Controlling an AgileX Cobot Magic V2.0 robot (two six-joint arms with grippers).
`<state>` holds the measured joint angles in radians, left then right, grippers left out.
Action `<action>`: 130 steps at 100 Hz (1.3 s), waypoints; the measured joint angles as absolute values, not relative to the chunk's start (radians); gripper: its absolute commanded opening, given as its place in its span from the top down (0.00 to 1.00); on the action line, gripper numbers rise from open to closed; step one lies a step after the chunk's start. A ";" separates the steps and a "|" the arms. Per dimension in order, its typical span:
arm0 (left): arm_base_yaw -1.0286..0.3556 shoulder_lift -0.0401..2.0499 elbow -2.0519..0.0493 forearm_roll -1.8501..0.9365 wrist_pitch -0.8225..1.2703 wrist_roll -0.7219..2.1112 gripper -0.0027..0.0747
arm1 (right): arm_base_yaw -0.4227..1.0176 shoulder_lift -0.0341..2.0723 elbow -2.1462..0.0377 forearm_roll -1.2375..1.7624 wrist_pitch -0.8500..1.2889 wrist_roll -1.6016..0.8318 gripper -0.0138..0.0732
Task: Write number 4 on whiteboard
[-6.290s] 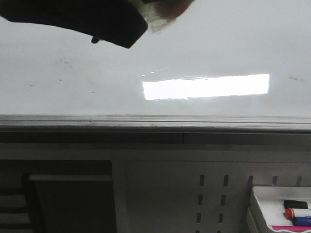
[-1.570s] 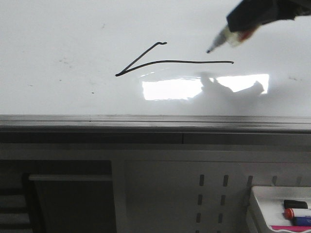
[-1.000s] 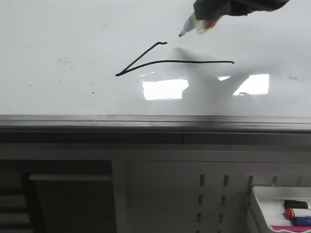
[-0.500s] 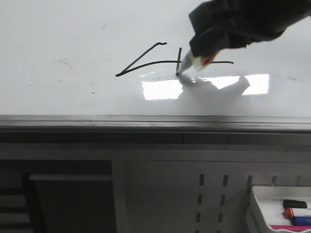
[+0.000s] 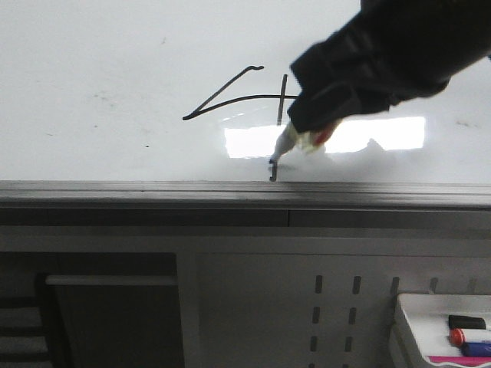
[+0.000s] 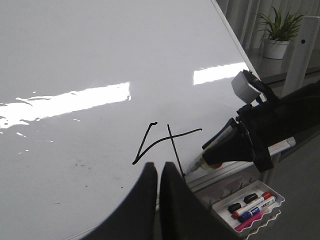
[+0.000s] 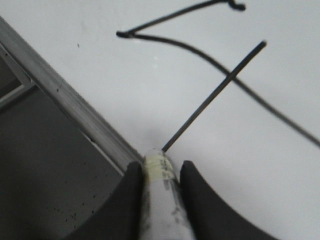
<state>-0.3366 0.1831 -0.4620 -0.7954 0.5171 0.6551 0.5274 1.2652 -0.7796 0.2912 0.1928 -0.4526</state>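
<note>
Since half a second ago the marker tip has run down from the horizontal bar to the lower edge of the board, and the vertical stroke is now drawn long. Number 4 (image 5: 253, 96) sits mid-board on the whiteboard (image 5: 100, 61): slanted stroke, long bar, vertical line crossing the bar and reaching down almost to the grey metal edge (image 5: 153, 188). Bright rectangular light reflection (image 5: 253, 142) lies just under the bar, partly covered by the arm. Marker (image 5: 288, 142), white barrel, tip touching the board at the foot of the vertical stroke, close beside the edge. Right pincer (image 7: 159, 172) clenched on the marker, its two dark fingers either side of the barrel; from the front its black bulk comes in from upper right and hides the right end of the bar. Left pincer (image 6: 158, 172) hangs apart from the writing, fingers slightly open, nothing between them. Below the board, at lower right, a small white tray (image 5: 410, 318) with a black, a red and a blue marker in it.
</note>
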 measured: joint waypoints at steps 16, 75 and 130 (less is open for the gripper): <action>-0.337 0.208 -0.462 -0.807 0.557 0.655 0.69 | 0.579 1.139 -0.806 0.282 0.204 -0.453 0.92; -0.474 0.717 -0.714 -0.892 0.857 1.202 0.49 | 1.014 1.004 -0.808 -0.012 0.382 -0.494 0.92; -0.704 0.990 -0.756 -0.878 0.775 1.243 0.49 | 1.036 1.004 -0.807 -0.019 0.320 -0.498 0.92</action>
<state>-0.7040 0.9897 -0.7556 -0.8780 0.7755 1.2428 1.0359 1.0040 -0.8066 -0.0193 0.3196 -0.4976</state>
